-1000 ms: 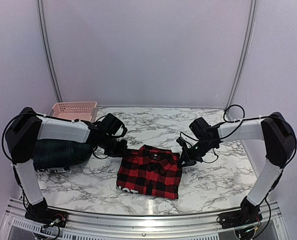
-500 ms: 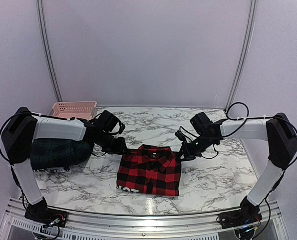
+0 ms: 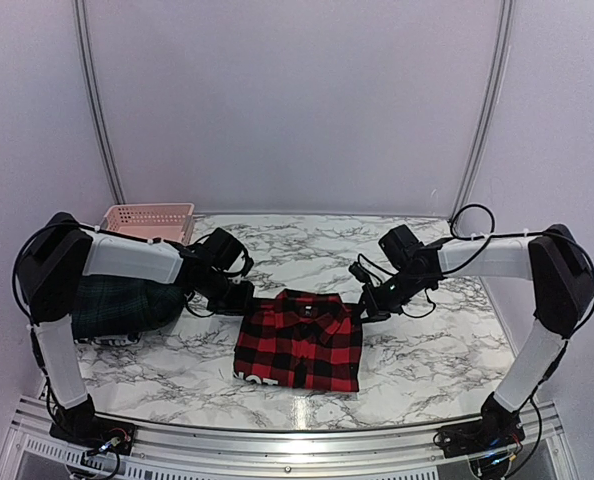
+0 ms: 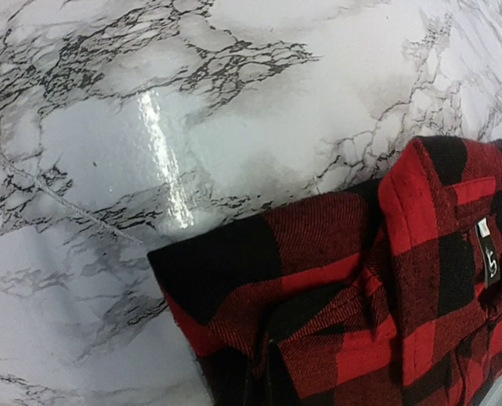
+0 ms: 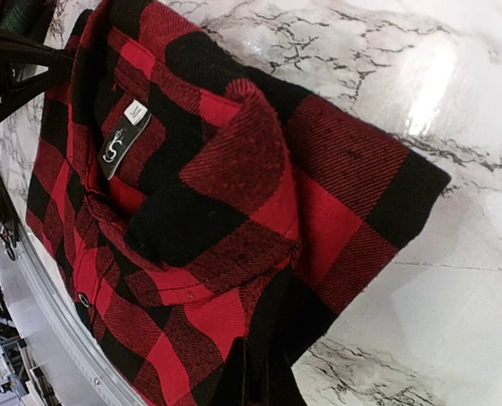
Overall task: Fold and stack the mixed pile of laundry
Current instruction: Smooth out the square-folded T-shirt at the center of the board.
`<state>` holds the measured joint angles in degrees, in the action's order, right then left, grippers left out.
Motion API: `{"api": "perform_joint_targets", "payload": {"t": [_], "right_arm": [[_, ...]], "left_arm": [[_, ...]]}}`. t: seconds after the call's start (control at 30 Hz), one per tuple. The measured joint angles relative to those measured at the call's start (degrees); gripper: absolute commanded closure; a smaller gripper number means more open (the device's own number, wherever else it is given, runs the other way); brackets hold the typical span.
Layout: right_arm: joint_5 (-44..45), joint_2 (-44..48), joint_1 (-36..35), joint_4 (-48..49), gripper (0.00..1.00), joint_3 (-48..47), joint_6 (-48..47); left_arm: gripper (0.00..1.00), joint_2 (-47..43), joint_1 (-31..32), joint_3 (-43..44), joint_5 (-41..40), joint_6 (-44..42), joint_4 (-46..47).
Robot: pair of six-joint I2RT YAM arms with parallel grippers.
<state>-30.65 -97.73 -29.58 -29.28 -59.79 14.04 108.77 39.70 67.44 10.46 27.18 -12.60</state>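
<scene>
White marble-pattern tabletop (image 3: 427,360), pale booth walls behind. Red-and-black checked shirt (image 3: 299,342) lies folded flat between the left fingers (image 3: 243,295) and right fingers (image 3: 367,308), one set at each collar-end corner; the left set is nearly shut, the right set shut. Dark green plaid garment (image 3: 117,305) heaped well outboard of the left fingers.

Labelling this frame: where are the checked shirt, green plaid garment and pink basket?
checked shirt (image 3: 299,345), top view, middle of its front.
green plaid garment (image 3: 117,308), top view, its middle.
pink basket (image 3: 147,222), top view, front wall.
</scene>
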Motion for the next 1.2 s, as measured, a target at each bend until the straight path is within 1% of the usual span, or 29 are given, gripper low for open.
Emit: {"api": "perform_joint_targets", "payload": {"t": [0.13, 0.17, 0.23, 0.4, 0.57, 0.77, 0.87, 0.9, 0.97, 1.07, 1.2], "right_arm": [[0.48, 0.79, 0.0, -0.37, 1.0, -0.98, -0.94], [0.66, 1.4, 0.0, -0.48, 1.0, -1.16, -1.29], [0.85, 2.93, 0.0, -0.44, 1.0, -1.25, -2.14], [0.7, 3.19, 0.0, 0.55, 1.0, -2.45, -3.69], [1.44, -0.63, 0.0, 2.43, 1.0, -3.13, -4.28], [3.58, -8.5, 0.04, 3.43, 1.0, -5.81, -4.74], [3.87, -10.19, 0.04, 3.34, 0.86, -6.14, -4.76], [4.02, -10.1, 0.04, 3.28, 0.83, -6.14, -4.79], [4.31, -9.6, 0.04, 3.21, 0.81, -6.16, -4.7], [4.94, -8.7, 0.04, 2.64, 0.81, -6.16, -4.68], [5.81, -7.34, 0.07, 1.81, 0.83, -6.16, -4.63]], "left_arm": [[0.92, -1.33, -0.2, -0.07, -0.52, -0.31, -1.05], [0.93, -2.03, -0.37, -0.13, -0.55, -0.44, -1.29], [1.0, -3.54, -0.83, -0.42, -0.61, -0.63, -1.55], [1.0, -4.98, -1.62, -0.7, -0.96, -1.14, -1.57], [0.82, -4.72, -2.03, -0.7, -1.11, -0.81, -1.57], [0.72, -1.66, -3.17, -0.72, -1.75, -0.02, -1.05], [0.65, -1.18, -3.5, -0.9, -1.79, 0.5, -1.05], [0.63, -1.27, -3.5, -0.92, -1.88, 0.5, -0.98], [0.63, -1.66, -3.5, -1.07, -1.97, 0.5, -0.98], [0.64, -2.62, -3.5, -1.44, -1.92, 0.48, -0.98], [0.71, -3.76, -3.5, -1.51, -1.38, 0.42, -0.96]]}}
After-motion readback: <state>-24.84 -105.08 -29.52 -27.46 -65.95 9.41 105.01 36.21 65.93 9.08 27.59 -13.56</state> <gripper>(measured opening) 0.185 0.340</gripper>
